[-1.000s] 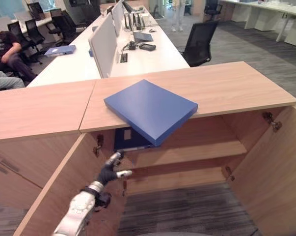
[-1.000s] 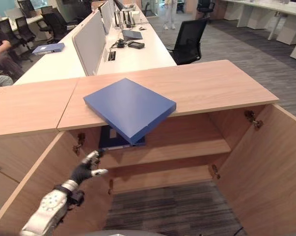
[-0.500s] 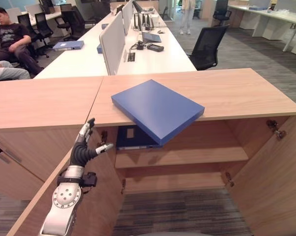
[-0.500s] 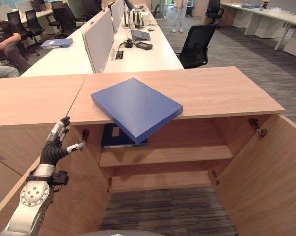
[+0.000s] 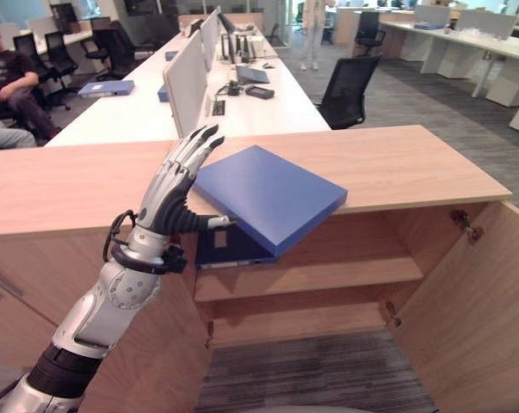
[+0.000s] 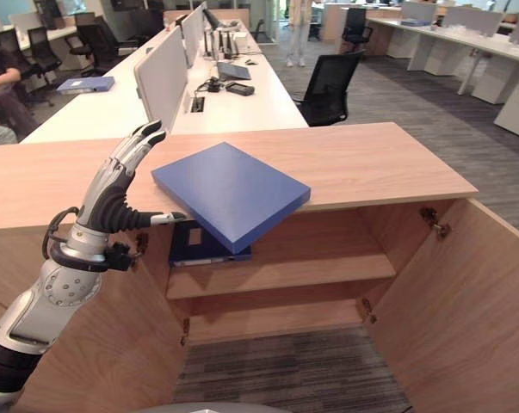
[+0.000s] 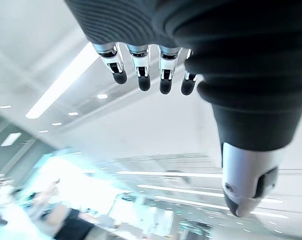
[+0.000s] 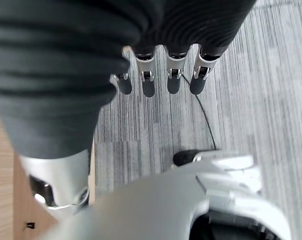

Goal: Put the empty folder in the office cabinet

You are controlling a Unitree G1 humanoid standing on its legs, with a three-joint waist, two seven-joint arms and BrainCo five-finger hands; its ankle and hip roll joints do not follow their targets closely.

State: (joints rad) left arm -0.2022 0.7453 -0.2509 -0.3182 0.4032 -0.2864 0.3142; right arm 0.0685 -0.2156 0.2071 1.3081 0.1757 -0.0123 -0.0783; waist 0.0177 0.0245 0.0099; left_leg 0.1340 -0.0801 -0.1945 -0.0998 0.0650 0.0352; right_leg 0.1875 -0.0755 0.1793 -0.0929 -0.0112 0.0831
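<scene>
Folder (image 5: 268, 196), blue and flat, lies on the wooden top of the office cabinet (image 5: 397, 163), one corner jutting out over the front edge above the open compartment. Beneath it a second blue folder (image 5: 229, 248) rests on the upper shelf (image 5: 328, 271), between the swung-open doors (image 5: 478, 284). Left hand (image 5: 175, 194) is raised just beside the folder's near-left edge, fingers straight, thumb towards it, grasping nothing. Right hand (image 8: 161, 75) hangs over the grey carpet (image 8: 271, 90), fingers relaxed and empty

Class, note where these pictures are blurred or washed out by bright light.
Left wrist view: ceiling light strips glare and the room below is smeared, while the left robot hand stays crisp. Right eye view: folder evenly lit and sharp.
</scene>
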